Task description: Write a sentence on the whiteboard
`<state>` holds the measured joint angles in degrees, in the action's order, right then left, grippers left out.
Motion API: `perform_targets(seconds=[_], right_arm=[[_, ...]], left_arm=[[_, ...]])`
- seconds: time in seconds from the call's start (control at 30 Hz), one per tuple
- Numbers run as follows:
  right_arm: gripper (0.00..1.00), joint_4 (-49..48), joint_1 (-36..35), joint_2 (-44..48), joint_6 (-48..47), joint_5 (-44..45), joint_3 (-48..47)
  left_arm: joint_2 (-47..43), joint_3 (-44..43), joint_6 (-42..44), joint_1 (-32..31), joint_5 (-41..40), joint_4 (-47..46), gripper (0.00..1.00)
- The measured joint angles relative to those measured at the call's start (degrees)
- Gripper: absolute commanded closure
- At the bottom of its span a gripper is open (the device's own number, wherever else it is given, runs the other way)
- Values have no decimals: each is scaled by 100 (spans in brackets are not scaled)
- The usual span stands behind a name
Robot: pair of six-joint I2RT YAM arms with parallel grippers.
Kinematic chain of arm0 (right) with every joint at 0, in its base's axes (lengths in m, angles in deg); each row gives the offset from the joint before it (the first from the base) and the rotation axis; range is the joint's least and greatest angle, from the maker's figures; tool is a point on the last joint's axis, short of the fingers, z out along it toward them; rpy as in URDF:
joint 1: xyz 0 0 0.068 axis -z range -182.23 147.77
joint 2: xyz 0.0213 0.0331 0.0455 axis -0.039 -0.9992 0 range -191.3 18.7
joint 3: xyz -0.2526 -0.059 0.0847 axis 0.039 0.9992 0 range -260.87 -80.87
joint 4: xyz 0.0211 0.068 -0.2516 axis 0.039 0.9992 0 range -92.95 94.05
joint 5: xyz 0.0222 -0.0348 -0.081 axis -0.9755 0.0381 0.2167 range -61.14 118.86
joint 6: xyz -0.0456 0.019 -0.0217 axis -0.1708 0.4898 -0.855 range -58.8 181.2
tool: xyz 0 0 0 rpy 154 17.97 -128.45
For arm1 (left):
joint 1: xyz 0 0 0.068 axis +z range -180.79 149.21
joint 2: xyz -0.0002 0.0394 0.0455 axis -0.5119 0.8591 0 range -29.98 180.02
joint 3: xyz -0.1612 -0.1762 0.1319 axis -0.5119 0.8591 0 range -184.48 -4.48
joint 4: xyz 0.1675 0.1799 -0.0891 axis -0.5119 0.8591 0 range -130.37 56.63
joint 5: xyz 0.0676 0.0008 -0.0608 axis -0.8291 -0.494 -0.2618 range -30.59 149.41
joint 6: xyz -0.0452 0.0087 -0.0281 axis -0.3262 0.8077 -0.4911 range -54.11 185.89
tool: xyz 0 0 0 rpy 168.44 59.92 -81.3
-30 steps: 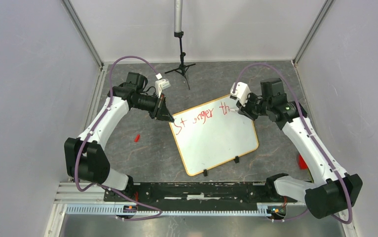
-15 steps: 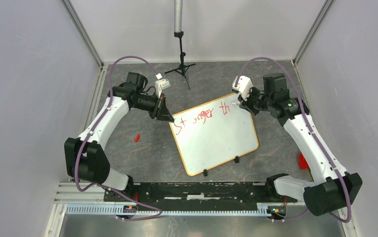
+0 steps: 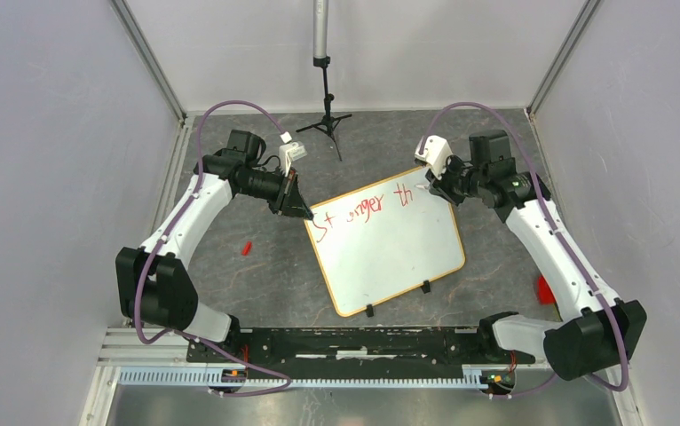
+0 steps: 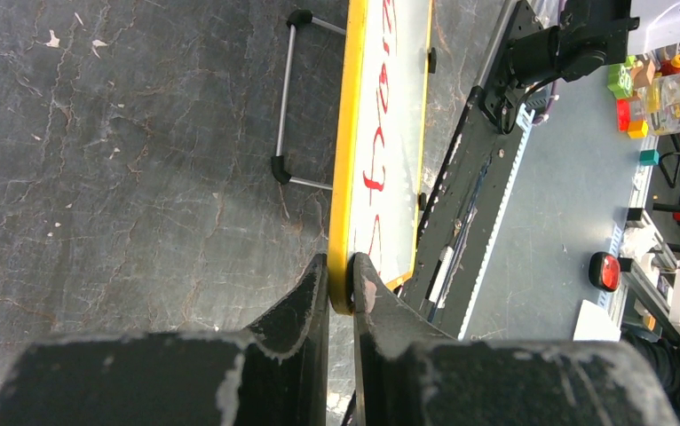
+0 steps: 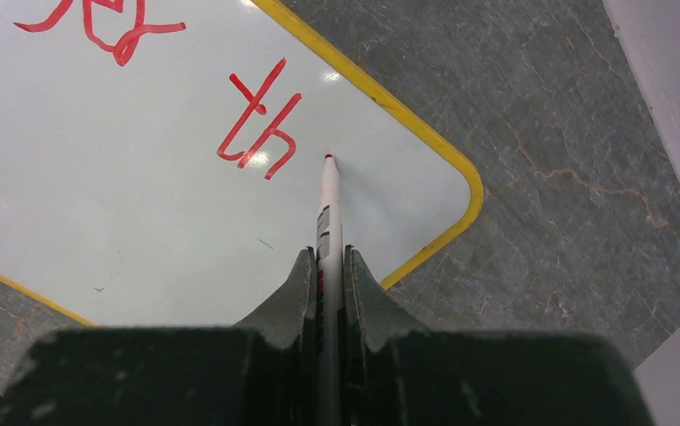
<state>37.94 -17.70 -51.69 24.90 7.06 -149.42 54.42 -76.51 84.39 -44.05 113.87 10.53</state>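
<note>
Whiteboard (image 3: pixel 385 244): you see it propped up and skewed on the grey table (image 3: pixel 256 284)
Sentence (image 3: pixel 363 211): red words ending "th", along the whiteboard's far edge
Left gripper (image 4: pixel 341 280): clamped on the whiteboard's yellow frame corner
Right gripper (image 5: pixel 326 266): your jaws pinch a marker (image 5: pixel 328 204), tip beside "th"

Red sentence (image 3: pixel 365 213) on white whiteboard (image 3: pixel 399 257), yellow-orange framed; marker (image 5: pixel 328 200) white, tip seemingly red; tabletop (image 3: pixel 256 284) dark grey, veined.

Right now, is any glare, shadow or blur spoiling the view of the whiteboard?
Right wrist: small glare spots on the whiteboard beside the red writing, which stays sharp, and a faint shadow right of the marker. Left wrist: the board is seen edge-on, so the writing looks squashed. Top external: even light, no obvious glare.
</note>
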Motion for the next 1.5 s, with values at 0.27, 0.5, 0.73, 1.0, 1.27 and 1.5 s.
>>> perform_targets(seconds=[0.27, 0.5, 0.73, 1.0, 1.27, 1.5], right_arm=[[100, 7, 15, -94, -2, -103, -46], [100, 39, 20, -94, -26, -260, -13], [100, 103, 20, -33, -111, -361, 142], [100, 179, 20, 59, -199, -302, 238], [100, 203, 15, 55, -212, -90, 184], [100, 203, 20, -11, -192, 66, 9]], left_arm=[[2, 0, 0, -2, 0, 9, 98], [9, 0, 0, 0, 2, 11, 98], [9, 0, 0, -2, -2, 9, 98], [9, 0, 0, -2, 0, 11, 98], [9, 0, 0, -2, 0, 9, 98], [9, 0, 0, -2, 2, 13, 98]])
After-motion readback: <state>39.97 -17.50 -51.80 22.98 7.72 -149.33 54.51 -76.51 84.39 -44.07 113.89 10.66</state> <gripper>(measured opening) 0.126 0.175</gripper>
